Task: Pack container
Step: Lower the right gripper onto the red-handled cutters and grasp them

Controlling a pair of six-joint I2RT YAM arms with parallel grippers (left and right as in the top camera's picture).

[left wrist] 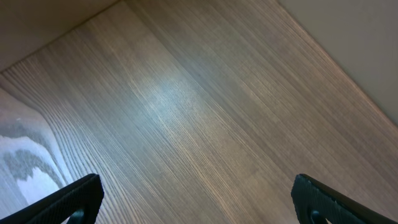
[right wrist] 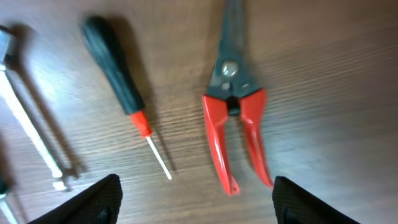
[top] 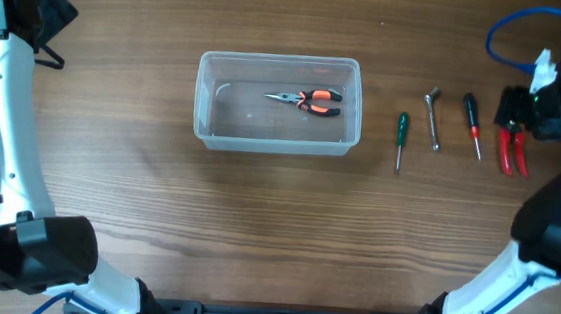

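The clear plastic container (top: pixel 204 96) stands at the table's centre with orange-and-black needle-nose pliers (top: pixel 310 100) inside. My right gripper (top: pixel 517 110) hovers over red-handled pliers (top: pixel 511 153) at the far right. In the right wrist view its jaws (right wrist: pixel 196 202) are open and empty, just short of the red handles (right wrist: pixel 233 124). My left gripper (top: pixel 43 10) is at the far left back corner. Its jaws (left wrist: pixel 199 202) are open and empty over bare wood.
Between the container and the red pliers lie a green-handled screwdriver (top: pixel 401 134), a silver wrench (top: pixel 432 119) and a black-and-red screwdriver (top: pixel 473 122). The screwdriver (right wrist: pixel 115 68) and wrench (right wrist: pixel 28 130) also show in the right wrist view.
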